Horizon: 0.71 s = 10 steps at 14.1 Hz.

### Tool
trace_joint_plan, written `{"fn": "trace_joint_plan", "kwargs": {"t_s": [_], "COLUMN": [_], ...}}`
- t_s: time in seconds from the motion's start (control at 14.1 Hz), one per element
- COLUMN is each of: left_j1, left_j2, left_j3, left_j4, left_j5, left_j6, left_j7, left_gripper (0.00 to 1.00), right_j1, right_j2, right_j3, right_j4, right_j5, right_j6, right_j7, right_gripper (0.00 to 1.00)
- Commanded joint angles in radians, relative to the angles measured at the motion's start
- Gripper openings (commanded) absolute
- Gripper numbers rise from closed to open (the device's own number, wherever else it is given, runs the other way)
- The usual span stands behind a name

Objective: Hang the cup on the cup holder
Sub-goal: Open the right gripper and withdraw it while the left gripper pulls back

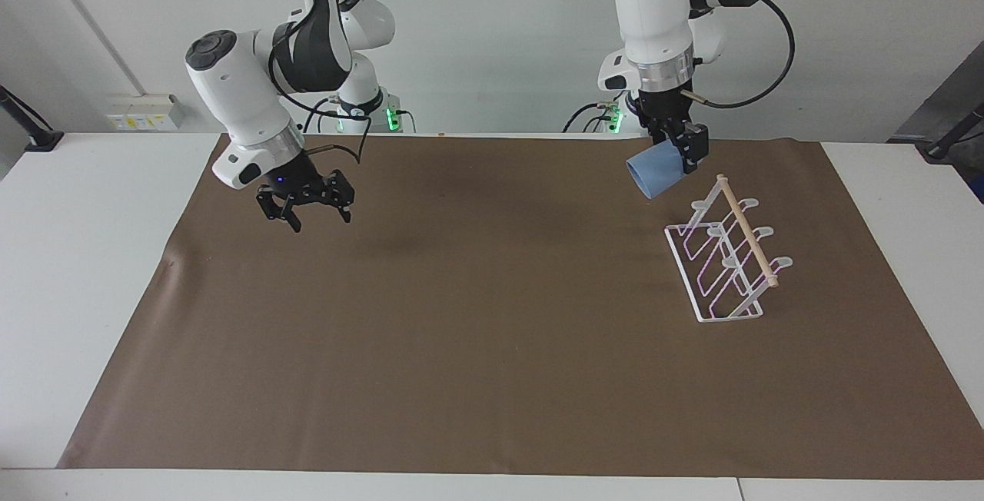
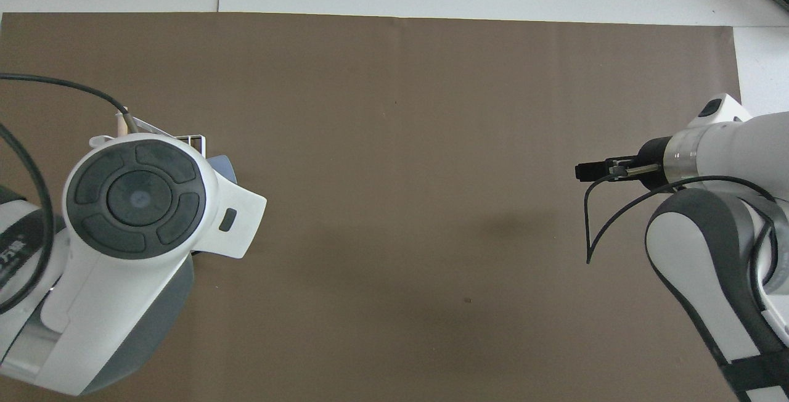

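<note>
Brown mat, white wall: your left gripper (image 1: 678, 154) carries the cup (image 1: 653, 170) clamped, tilted, apparently just above the cup holder (image 1: 723, 259), at its end nearer the robots. Transport step; next, lower the cup's mouth over a prong, while the right gripper (image 1: 306, 211) waits open, well apart from the cup holder.

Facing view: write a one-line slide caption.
Left gripper carries the blue cup in the air beside the cup holder; right gripper waits open.

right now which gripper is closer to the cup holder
Left. The left gripper, holding the cup, hangs just beside the cup holder; the right gripper is over the mat toward the right arm's end.
</note>
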<state>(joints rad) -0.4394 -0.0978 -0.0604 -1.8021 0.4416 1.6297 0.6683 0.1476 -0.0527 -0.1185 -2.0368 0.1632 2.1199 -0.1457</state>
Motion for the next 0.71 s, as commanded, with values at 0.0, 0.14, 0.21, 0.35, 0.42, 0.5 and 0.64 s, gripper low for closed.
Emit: {"fn": "trace_joint_plan", "kwargs": {"t_s": [0.0, 0.14, 0.21, 0.35, 0.42, 0.5, 0.64], "left_j1": [0.027, 0.027, 0.025, 0.015, 0.018, 0.025, 0.025], "left_j2": [-0.007, -0.002, 0.01, 0.01, 0.01, 0.01, 0.01], "left_j3": [-0.009, -0.009, -0.009, -0.01, -0.01, -0.009, -0.009], "left_j4": [0.006, 0.038, 0.055, 0.056, 0.053, 0.055, 0.056], "left_j5": [0.115, 0.169, 0.173, 0.172, 0.174, 0.181, 0.241], "left_j6": [-0.033, -0.085, -0.108, -0.117, -0.119, -0.119, -0.114], "left_j7": [0.046, 0.05, 0.051, 0.05, 0.054, 0.082, 0.119], "left_gripper": [0.0, 0.0, 0.0, 0.0, 0.0, 0.0, 0.0], "right_j1": [-0.037, -0.048, -0.051, -0.081, -0.086, -0.085, -0.085], "right_j2": [0.005, 0.011, 0.01, 0.01, 0.01, 0.001, -0.015], "right_j3": [0.0, 0.002, -0.001, -0.001, -0.001, 0.005, 0.003], "right_j4": [0.111, 0.206, 0.237, 0.3, 0.337, 0.358, 0.366], "right_j5": [-0.031, -0.034, -0.034, -0.04, -0.085, -0.153, -0.18], "right_j6": [-0.131, -0.257, -0.311, -0.391, -0.429, -0.455, -0.491], "right_j7": [0.05, 0.127, 0.141, 0.156, 0.153, 0.144, 0.144], "right_gripper": [1.0, 1.0, 1.0, 1.0, 1.0, 1.0, 1.0]}}
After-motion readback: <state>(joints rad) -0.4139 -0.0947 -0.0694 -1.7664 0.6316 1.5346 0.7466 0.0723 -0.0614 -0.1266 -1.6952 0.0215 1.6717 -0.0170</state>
